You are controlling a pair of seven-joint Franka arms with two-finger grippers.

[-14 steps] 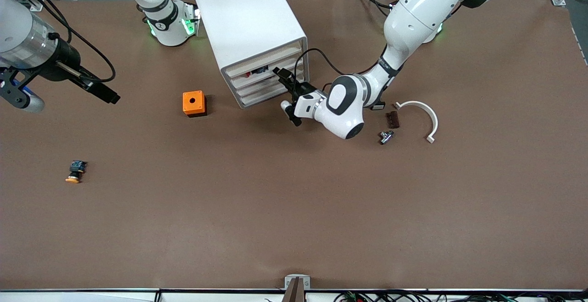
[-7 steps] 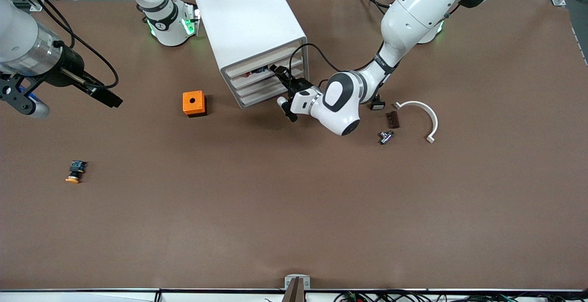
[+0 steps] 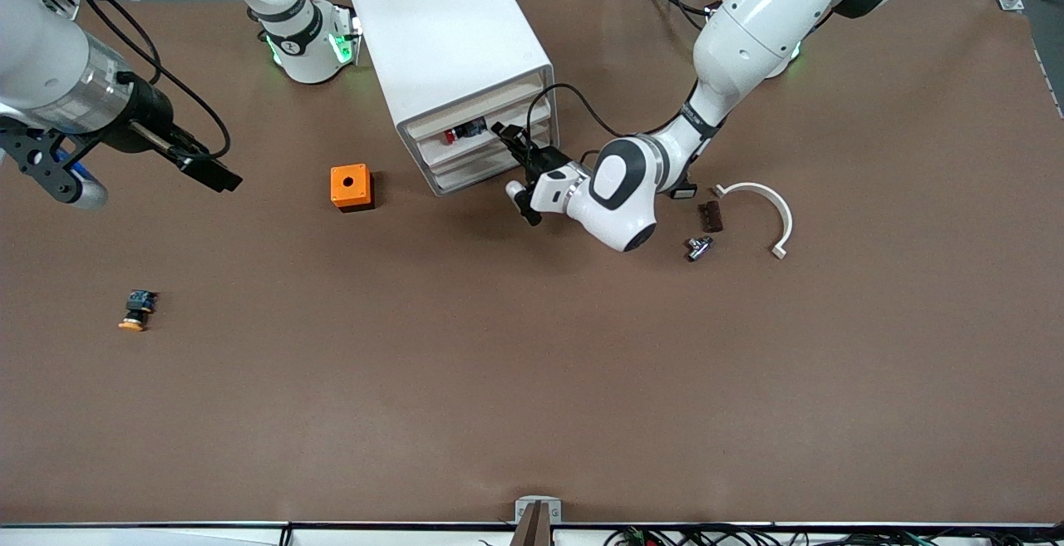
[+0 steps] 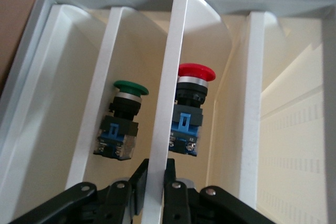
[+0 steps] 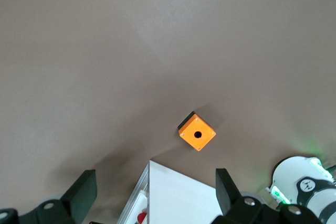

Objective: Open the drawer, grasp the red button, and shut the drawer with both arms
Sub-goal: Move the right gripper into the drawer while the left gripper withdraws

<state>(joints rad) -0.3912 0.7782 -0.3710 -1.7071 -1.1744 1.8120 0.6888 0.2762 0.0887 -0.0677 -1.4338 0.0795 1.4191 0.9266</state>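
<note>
The white cabinet [image 3: 449, 31] stands near the robots' bases. Its second drawer [image 3: 486, 118] from the top is pulled out a little. Inside, the red-capped button [image 3: 453, 134] lies on its side, seen close in the left wrist view [image 4: 191, 93] next to a green-capped one [image 4: 126, 109]. My left gripper [image 3: 509, 135] is at the drawer's front, shut on the white rib [image 4: 168, 103] between those two compartments [image 4: 156, 174]. My right gripper [image 3: 208, 172] hangs open over bare table toward the right arm's end; its wrist view [image 5: 155, 187] looks down on the cabinet's top corner.
An orange cube with a round hole [image 3: 350, 187] sits beside the cabinet. An orange-capped button [image 3: 137, 310] lies nearer the front camera toward the right arm's end. A white curved clip [image 3: 769, 205], a brown piece [image 3: 709, 216] and a metal fitting [image 3: 698, 247] lie by the left arm.
The left gripper has shut on the drawer's rib and the drawer has slid out slightly, showing more of the red button. The right arm has drifted toward the cabinet.
</note>
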